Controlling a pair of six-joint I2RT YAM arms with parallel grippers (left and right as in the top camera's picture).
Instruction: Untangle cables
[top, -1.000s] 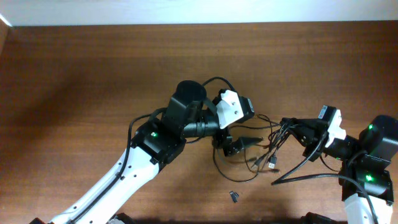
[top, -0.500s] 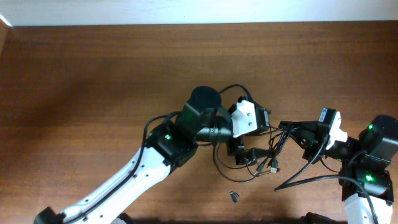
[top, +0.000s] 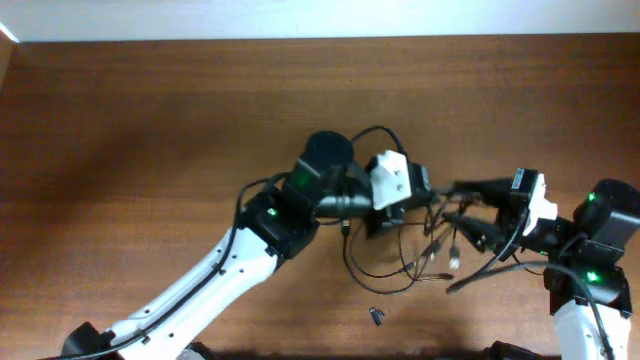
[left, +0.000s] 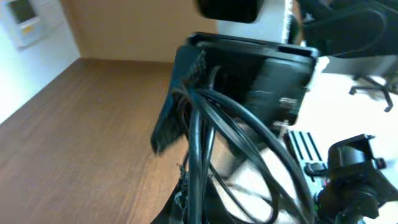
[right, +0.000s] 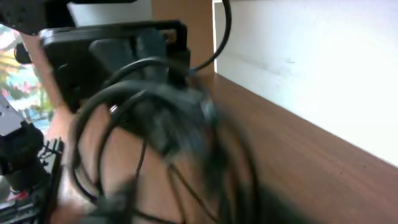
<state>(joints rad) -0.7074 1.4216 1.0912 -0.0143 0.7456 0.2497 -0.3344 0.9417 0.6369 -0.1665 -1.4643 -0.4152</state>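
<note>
The cables (top: 411, 262) are a tangle of thin black cords with small plugs, hanging above the brown table between the two arms. My left gripper (top: 384, 218) reaches in from the left and is shut on the left side of the tangle. In the left wrist view, cords (left: 199, 143) run straight down into its jaws (left: 194, 210). My right gripper (top: 468, 208) stands open at the tangle's right side, one finger above and one below, with cords passing between them. The right wrist view is blurred; dark cords (right: 168, 118) loop in front of the left wrist.
A tiny dark clip-like piece (top: 376, 316) lies on the table in front of the tangle. The left arm (top: 250, 250) crosses from the bottom left. The right arm's base (top: 598, 262) stands at the right edge. A white wall (top: 320, 18) runs along the table's far edge.
The left gripper has closed on the cables at the tangle's left side. The right gripper has opened and let its cords go, and the plug ends have sagged lower.
</note>
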